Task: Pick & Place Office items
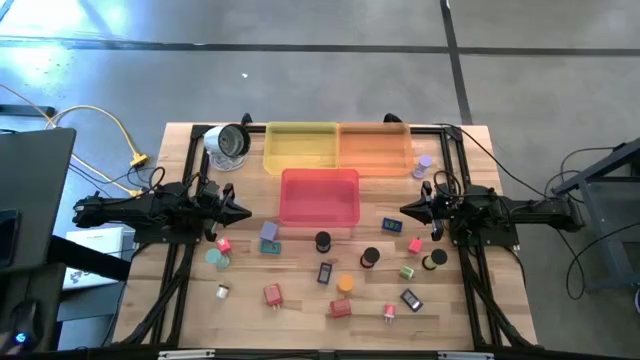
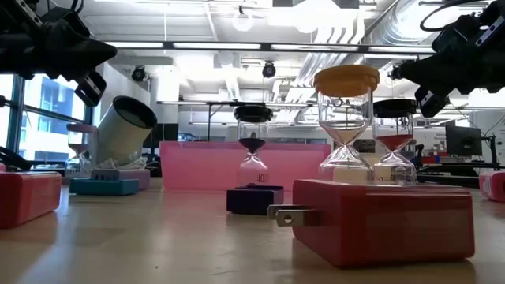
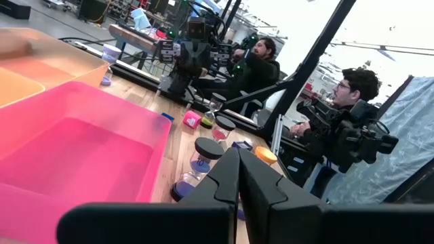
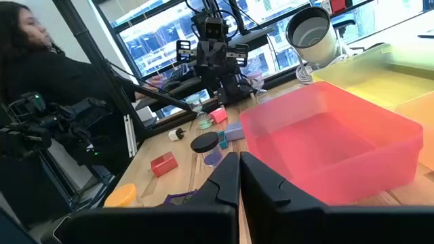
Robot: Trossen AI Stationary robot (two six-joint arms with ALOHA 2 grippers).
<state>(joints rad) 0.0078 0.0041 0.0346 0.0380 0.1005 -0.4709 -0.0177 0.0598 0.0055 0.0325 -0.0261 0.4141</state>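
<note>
My left gripper point(image 1: 243, 211) hangs above the table's left side, its two dark fingers pressed together on nothing, tips aimed at the translucent pink plastic tray point(image 1: 319, 196) in the middle. My right gripper point(image 1: 407, 210) mirrors it from the right side, fingers likewise closed and empty, facing the same tray. Both sit level with each other, which reads to me as a ready pose before any pick.

The office items are mostly on the bare wood in front of the tray, none inside it: a small sand timer with black caps point(image 1: 322, 241) just beside the tray's front edge, another black-capped one point(image 1: 369, 257) near it, an orange-capped timer point(image 1: 345, 284) further forward, a red block-shaped plug adapter point(image 1: 273, 294) towards my left, and a lilac-capped timer point(image 1: 425, 165) off by the right rail. Most are scattered loosely apart, which should leave room for my fingers around each of those.

Behind the pink tray stand a translucent yellow tray point(image 1: 300, 146) and a translucent orange tray point(image 1: 375, 146), touching side by side. I judge the task as not yet begun; my fingers must part first.
</note>
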